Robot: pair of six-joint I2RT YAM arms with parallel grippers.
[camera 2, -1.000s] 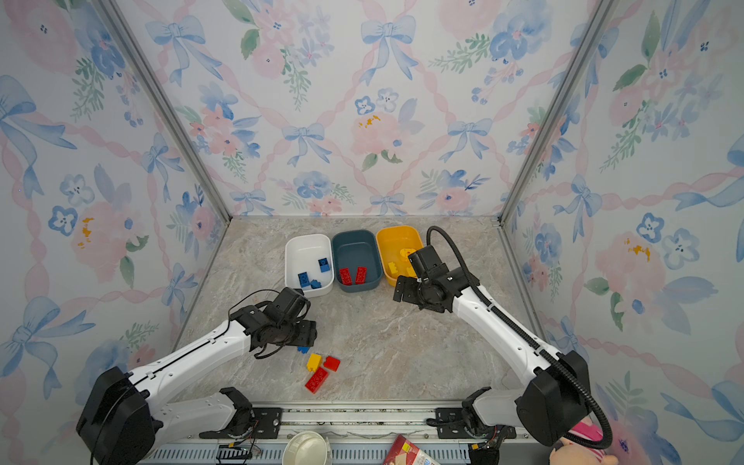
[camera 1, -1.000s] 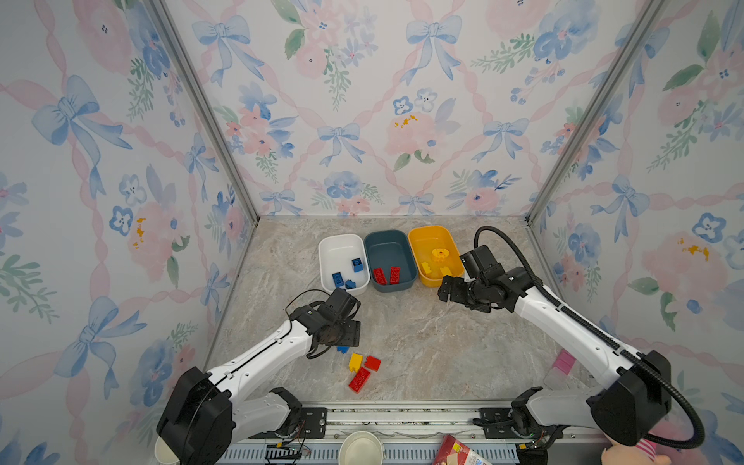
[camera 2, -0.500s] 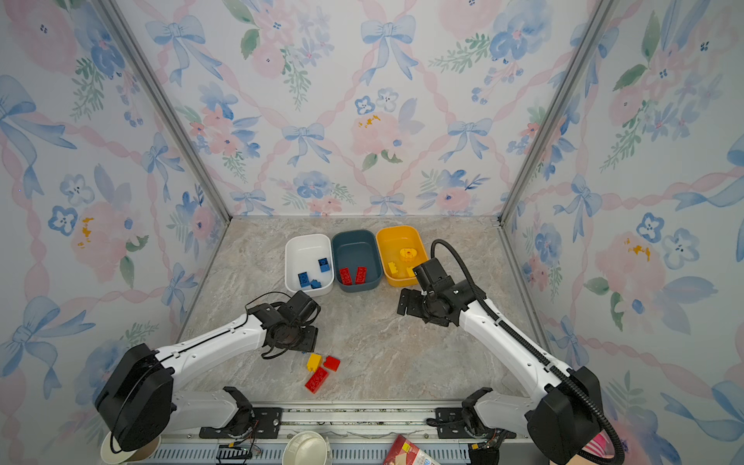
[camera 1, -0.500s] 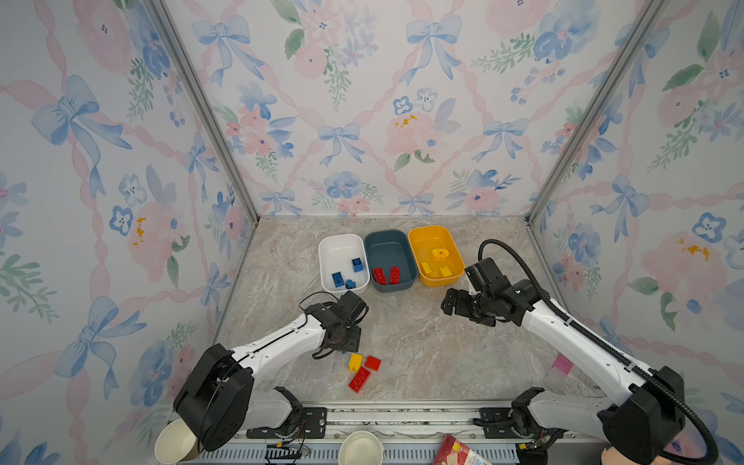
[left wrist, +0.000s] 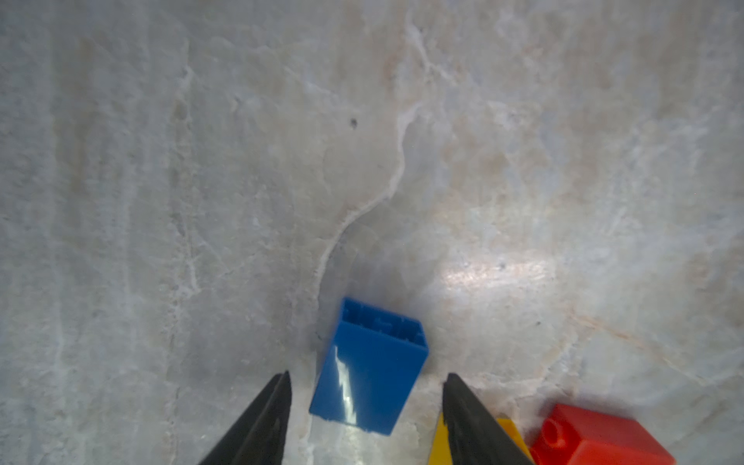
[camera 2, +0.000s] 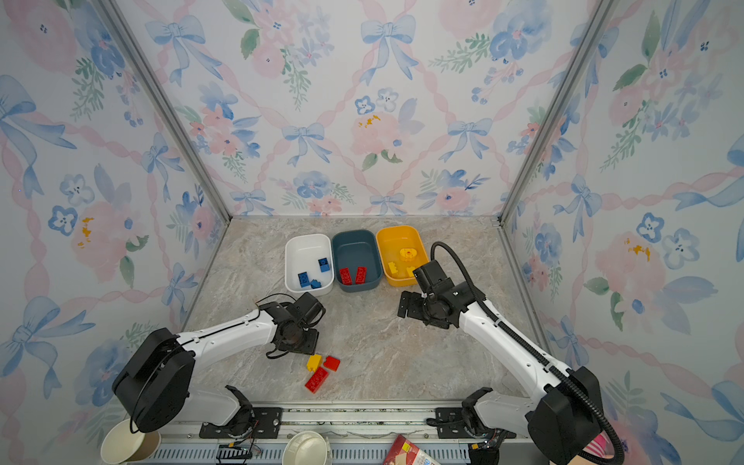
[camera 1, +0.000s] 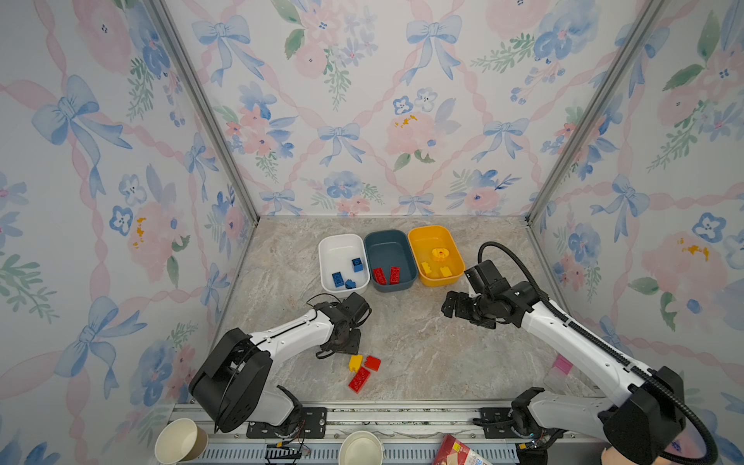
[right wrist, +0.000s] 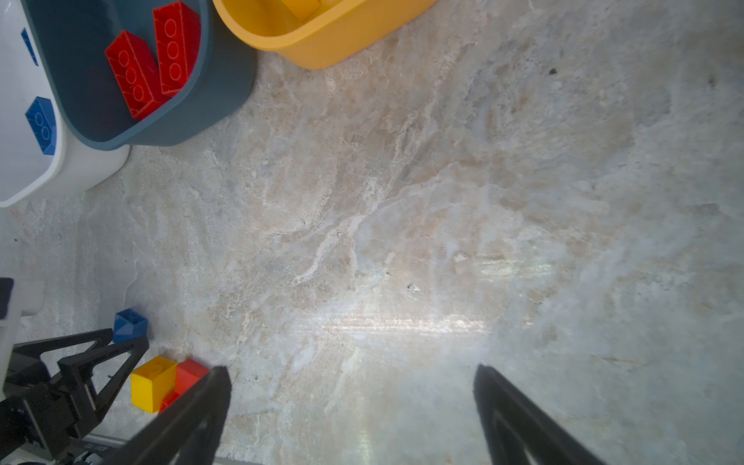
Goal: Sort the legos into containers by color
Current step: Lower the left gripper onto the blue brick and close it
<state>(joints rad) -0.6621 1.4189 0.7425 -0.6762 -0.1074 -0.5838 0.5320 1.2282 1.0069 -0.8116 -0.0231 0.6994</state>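
A blue lego (left wrist: pixel 370 370) lies on its side on the marble table, and my left gripper (left wrist: pixel 366 378) straddles it, open, with a gap at each finger. In both top views the left gripper (camera 1: pixel 341 342) hides that brick. Beside it lie a yellow lego (camera 1: pixel 354 362), a small red lego (camera 1: pixel 373 363) and a long red lego (camera 1: pixel 359 379). At the back stand the white container (camera 1: pixel 338 251) with three blue bricks, the teal container (camera 1: pixel 388 249) with two red bricks (right wrist: pixel 155 56), and the yellow container (camera 1: pixel 428 241) with yellow pieces. My right gripper (camera 1: pixel 453 308) hangs open and empty in front of the yellow container.
A pale pink block (camera 1: pixel 561 364) rests near the right wall. Two paper cups (camera 1: pixel 181 441) (camera 1: pixel 360 449) and a red packet (camera 1: pixel 459 453) sit beyond the front rail. Flowered walls close in the left, right and back sides.
My left gripper has come down over the blue lego and its jaws have narrowed around it. My right gripper has drawn back from the yellow container toward the front.
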